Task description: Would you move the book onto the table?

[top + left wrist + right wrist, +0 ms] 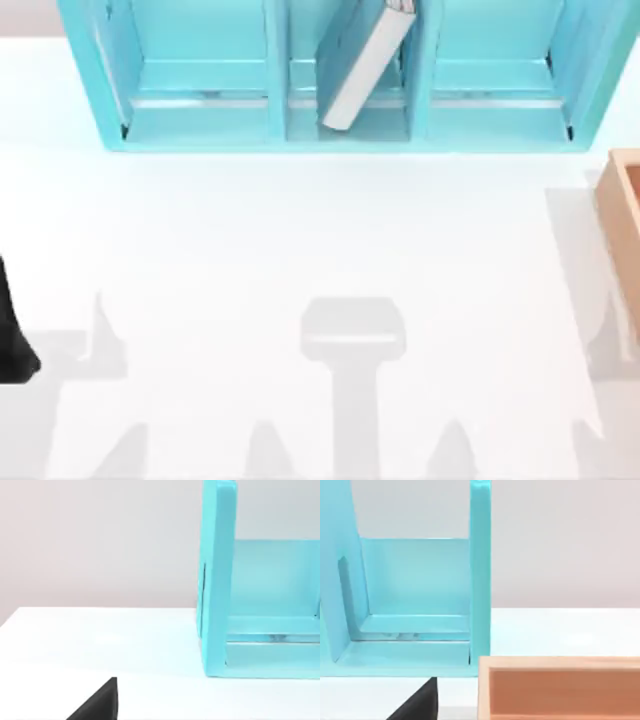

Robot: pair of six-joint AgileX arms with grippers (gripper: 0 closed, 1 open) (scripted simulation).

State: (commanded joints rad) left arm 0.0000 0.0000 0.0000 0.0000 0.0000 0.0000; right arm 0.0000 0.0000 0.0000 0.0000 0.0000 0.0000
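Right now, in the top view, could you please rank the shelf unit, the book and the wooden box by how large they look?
1. Shelf unit, largest.
2. Book.
3. Wooden box, cut off by the frame's edge, so its rank is unsure.

We see a light-blue shelf unit [200, 90] along the far edge, split by upright dividers into three open compartments that face us. At the right edge, near the shelf unit's right end but apart from it, sits a tan wooden box [622, 230], its top open.
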